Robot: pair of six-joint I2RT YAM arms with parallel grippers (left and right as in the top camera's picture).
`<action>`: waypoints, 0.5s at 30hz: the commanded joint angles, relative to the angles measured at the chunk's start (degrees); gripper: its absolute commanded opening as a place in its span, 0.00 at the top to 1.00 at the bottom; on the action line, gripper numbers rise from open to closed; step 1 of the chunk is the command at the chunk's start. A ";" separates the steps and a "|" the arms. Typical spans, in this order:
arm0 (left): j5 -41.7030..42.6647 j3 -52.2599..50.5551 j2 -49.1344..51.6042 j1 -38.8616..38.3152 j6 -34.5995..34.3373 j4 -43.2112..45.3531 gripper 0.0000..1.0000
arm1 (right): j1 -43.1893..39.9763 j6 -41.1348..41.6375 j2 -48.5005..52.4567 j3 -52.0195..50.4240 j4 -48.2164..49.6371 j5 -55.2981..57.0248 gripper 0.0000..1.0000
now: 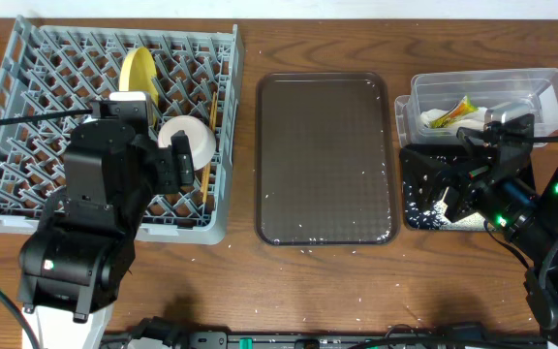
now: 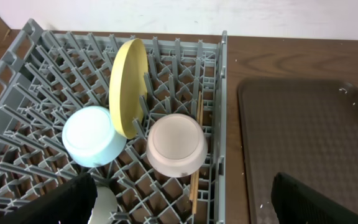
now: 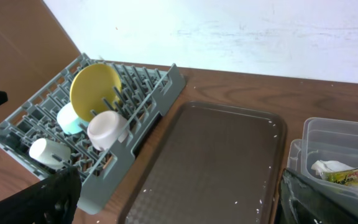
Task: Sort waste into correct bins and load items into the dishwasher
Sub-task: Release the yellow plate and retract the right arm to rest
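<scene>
The grey dishwasher rack [image 1: 27,116] stands at the left. In it a yellow plate [image 2: 128,87] stands on edge, with a light blue bowl [image 2: 92,135] and a white bowl [image 2: 176,144] beside it. Wooden chopsticks [image 2: 196,162] lie along the rack's right side. A small white cup [image 2: 109,208] shows partly behind one finger. My left gripper [image 2: 184,186] hovers open over the rack, holding nothing. The clear tub [image 1: 541,92] holds a white napkin [image 3: 328,167] and a green-and-orange wrapper [image 1: 461,109]. Rice scraps lie in the black tray [image 1: 424,208]. My right gripper [image 3: 180,177] is open and empty.
A large dark brown serving tray [image 1: 325,160] lies between the rack and the bins, with a few white specks on it. Bare wooden table [image 1: 356,291] runs along the front. My right arm [image 1: 511,199] reaches over the black tray.
</scene>
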 commanded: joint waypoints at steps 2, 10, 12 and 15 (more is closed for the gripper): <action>0.76 0.35 0.68 0.02 -0.52 -0.15 0.09 | -0.48 0.81 -0.26 -0.02 -0.24 0.37 0.01; 0.74 0.35 1.75 0.02 -0.52 -0.15 0.09 | -2.10 -2.49 -8.24 -9.29 3.69 6.88 0.01; 0.76 0.35 1.97 0.02 -0.52 -0.15 0.09 | -2.08 -4.61 -11.72 -15.63 7.82 8.85 0.01; 0.74 0.35 2.32 0.02 -0.52 -0.15 0.09 | -2.08 -6.38 -18.01 -27.10 14.67 9.46 0.01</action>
